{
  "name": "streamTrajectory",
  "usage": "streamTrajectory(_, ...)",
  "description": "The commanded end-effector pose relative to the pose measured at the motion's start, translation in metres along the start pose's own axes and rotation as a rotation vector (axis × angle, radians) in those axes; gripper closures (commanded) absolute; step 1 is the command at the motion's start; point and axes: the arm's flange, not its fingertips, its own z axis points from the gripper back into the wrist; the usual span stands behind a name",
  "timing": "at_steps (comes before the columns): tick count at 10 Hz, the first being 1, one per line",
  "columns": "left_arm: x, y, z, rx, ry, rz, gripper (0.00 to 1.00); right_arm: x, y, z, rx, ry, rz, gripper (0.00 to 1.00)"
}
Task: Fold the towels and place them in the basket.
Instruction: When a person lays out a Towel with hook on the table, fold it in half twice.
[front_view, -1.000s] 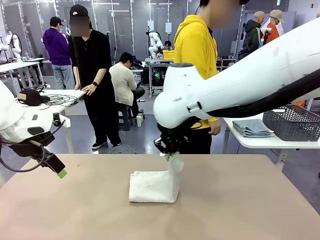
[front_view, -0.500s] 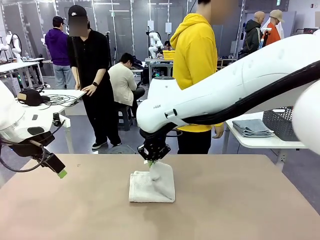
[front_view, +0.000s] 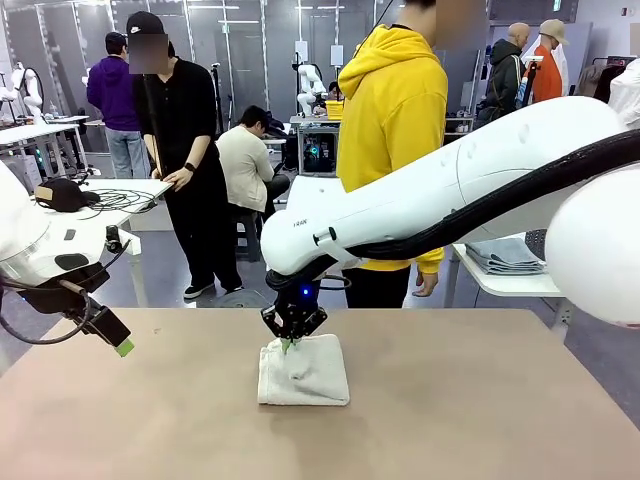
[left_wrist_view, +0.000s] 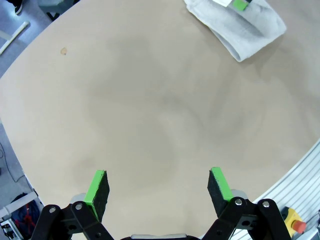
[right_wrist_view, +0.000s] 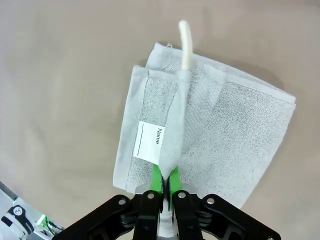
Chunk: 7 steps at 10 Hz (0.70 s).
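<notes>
The off-white towel (front_view: 312, 375) lies folded on the table (front_view: 480, 420), directly beneath the right gripper (front_view: 290, 345). That gripper points straight down and pinches a raised ridge of the cloth between its nearly closed pads (right_wrist_view: 156, 177). A white name label (right_wrist_view: 148, 142) sits just beside those pads, and a cord loop (right_wrist_view: 185, 42) sticks out at the towel's edge farthest from them. The left gripper (front_view: 122, 347) hangs released, jaws wide, well apart from the towel, over bare table.

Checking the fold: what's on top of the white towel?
A ridge of the towel, pinched by the right gripper's fingers, carrying a name label and loop. Layers beneath are covered.
</notes>
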Motion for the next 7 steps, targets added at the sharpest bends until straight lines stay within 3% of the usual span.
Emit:
streamTrajectory(1, 0.001, 0.0, 0.0, 0.012, 0.003, 0.003, 0.0, 0.002, 0.0, 0.004, 0.022, 0.032, 0.027, 0.68)
streamTrajectory(5, 0.001, 0.0, 0.0, 0.012, 0.003, 0.003, 0.0, -0.005, -0.003, 0.012, 0.091, -0.002, -0.008, 0.04)
streamTrajectory(7, 0.001, 0.0, 0.0, 0.012, 0.003, 0.003, 0.0, -0.01, -0.013, 0.014, 0.133, -0.013, -0.033, 0.0)
